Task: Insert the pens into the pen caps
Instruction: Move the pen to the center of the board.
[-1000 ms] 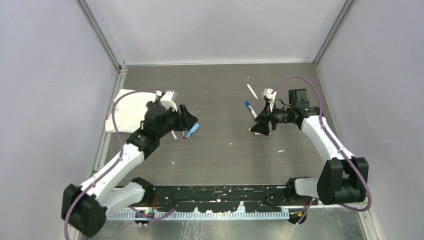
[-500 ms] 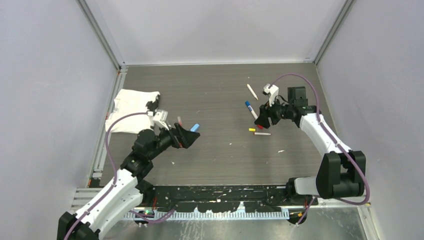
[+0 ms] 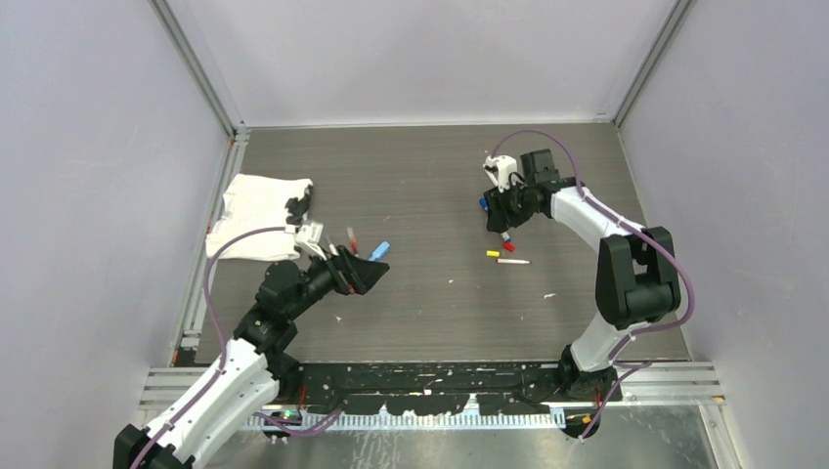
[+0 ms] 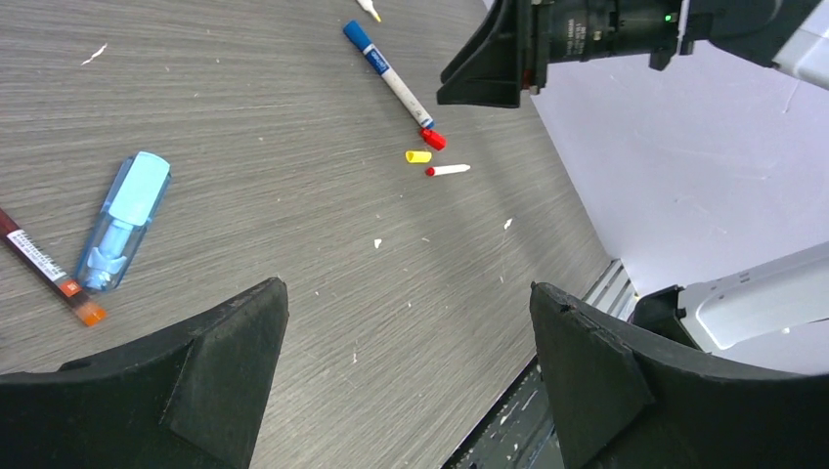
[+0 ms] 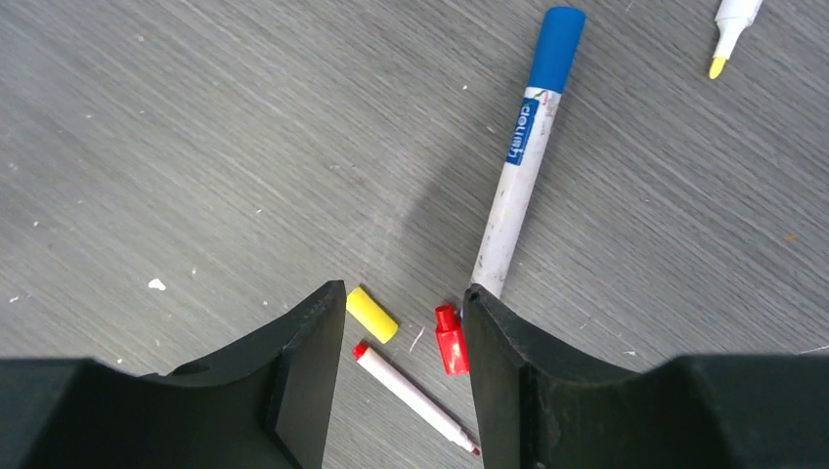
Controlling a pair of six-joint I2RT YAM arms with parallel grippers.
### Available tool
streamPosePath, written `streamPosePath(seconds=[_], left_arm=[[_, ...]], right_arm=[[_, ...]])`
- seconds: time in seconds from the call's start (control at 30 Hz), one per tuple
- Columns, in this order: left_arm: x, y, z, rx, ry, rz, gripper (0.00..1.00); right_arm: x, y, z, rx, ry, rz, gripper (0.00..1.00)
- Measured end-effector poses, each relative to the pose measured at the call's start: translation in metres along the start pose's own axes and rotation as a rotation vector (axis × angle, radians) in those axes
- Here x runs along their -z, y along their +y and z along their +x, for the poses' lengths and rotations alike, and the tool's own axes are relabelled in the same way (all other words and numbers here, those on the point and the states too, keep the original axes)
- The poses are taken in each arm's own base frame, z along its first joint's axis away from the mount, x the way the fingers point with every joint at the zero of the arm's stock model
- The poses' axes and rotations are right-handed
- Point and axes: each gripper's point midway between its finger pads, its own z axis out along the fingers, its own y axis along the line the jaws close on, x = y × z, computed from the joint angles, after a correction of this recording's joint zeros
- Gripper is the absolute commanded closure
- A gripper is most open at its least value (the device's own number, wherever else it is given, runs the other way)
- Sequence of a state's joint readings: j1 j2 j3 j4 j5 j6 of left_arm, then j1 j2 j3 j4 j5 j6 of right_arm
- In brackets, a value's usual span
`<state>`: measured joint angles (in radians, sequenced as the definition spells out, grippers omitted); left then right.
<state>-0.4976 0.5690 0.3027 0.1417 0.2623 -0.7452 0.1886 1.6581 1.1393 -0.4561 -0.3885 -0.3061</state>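
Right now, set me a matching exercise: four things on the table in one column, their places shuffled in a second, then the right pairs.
1 red cap
2 yellow cap
3 light-blue piece
4 white cloth

A beside the orange-ended pen
B at the left edge of the table
C at the white end of the blue-capped pen
D by the tip of the red-tipped pen

Pairs: 1-C, 2-D, 3-A, 4-B

The left end effector hovers with its jaws spread wide; the right end effector reaches forward, pointing down, jaws partly apart.
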Motion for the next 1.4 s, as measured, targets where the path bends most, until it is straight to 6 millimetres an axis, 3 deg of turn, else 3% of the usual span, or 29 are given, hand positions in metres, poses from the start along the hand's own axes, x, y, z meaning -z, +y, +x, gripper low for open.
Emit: streamPosePath(seconds=[0.23,0.4,0.53,0.67,0.9,1.17,1.4], left_arm=[[0.003,-0.003,-0.002,0.002,-0.016,0.012,0.05],[0.004,-0.003,-0.002,0.002,-0.016,0.011,0.05],[0.007,-0.005,-0.003,0.0,-0.024,0.018,0.05],[0.009,-0.006,-0.006,-0.003,-0.038,0.02,0.06],[0.01,-0.006,-0.006,-0.002,-0.038,0.02,0.06],[0.014,-0.008,-0.007,-0.003,-0.049,0.026,0.06],[0.014,-0.009,-0.008,0.003,-0.052,0.029,0.06]], right_arm=[[-0.013,-0.016,-0.003,-0.026,0.042,0.057,0.54],[-0.037,-0.034,-0.011,-0.051,0.078,0.08,0.55],[-0.053,-0.042,0.004,-0.075,0.136,0.096,0.55],[-0.055,-0.042,0.013,-0.088,0.168,0.101,0.58],[-0.062,-0.041,0.015,-0.094,0.183,0.072,0.82],[-0.063,-0.022,0.018,-0.067,0.186,-0.043,0.93],[-0.04,0.021,0.014,0.059,0.083,-0.254,0.95]])
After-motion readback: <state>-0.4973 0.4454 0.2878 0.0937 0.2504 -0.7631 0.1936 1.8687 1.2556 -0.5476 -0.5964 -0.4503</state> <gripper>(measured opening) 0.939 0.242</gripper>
